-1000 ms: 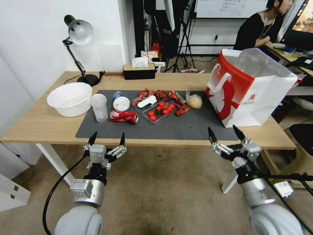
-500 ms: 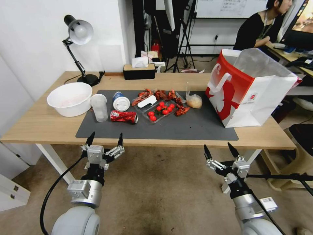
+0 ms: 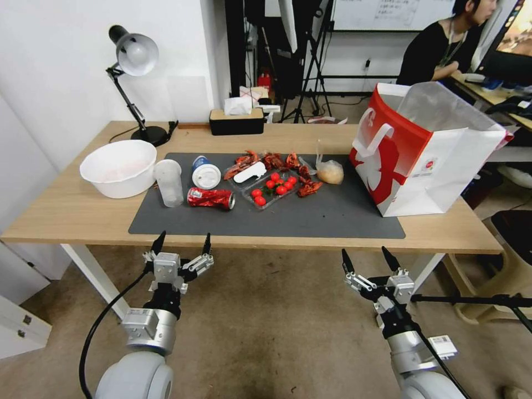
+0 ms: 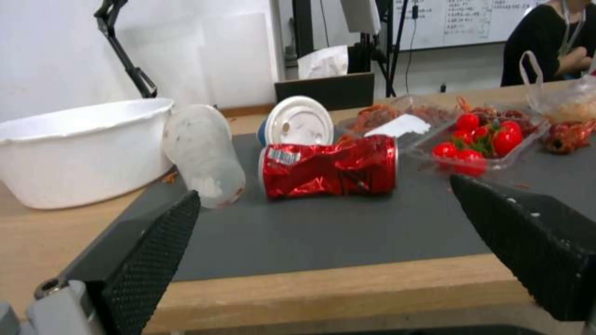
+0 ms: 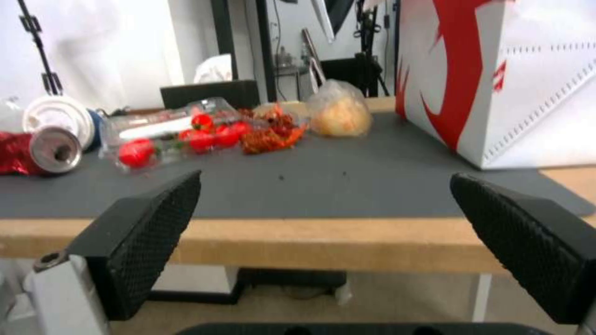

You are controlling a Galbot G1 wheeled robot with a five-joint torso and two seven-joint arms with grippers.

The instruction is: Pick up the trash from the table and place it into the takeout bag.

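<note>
Trash lies on the dark mat [image 3: 321,213] of the table [image 3: 66,213]: a clear plastic cup [image 3: 169,183], a blue-white lidded cup [image 3: 205,173], a crushed red can [image 3: 210,198] and a knotted clear bag [image 3: 331,172]. A pale bowl [image 3: 117,166] sits left of the mat. The red-and-white takeout bag [image 3: 426,149] stands upright at the right end. My left gripper [image 3: 184,238] hangs open short of the front edge, facing the can [image 4: 329,165]. Also short of the edge, my right gripper [image 3: 364,254] is open, with the takeout bag [image 5: 515,83] beyond it.
A clear tray of cherry tomatoes [image 3: 271,188] and red crayfish shells [image 3: 266,162] lie mid-mat. A desk lamp [image 3: 133,55] and a black tissue box [image 3: 236,121] stand at the back. Bare mat lies in front of the takeout bag.
My right gripper has dropped to a little above table height. The left gripper has sunk slightly. Both stay open, and nothing on the table has moved.
</note>
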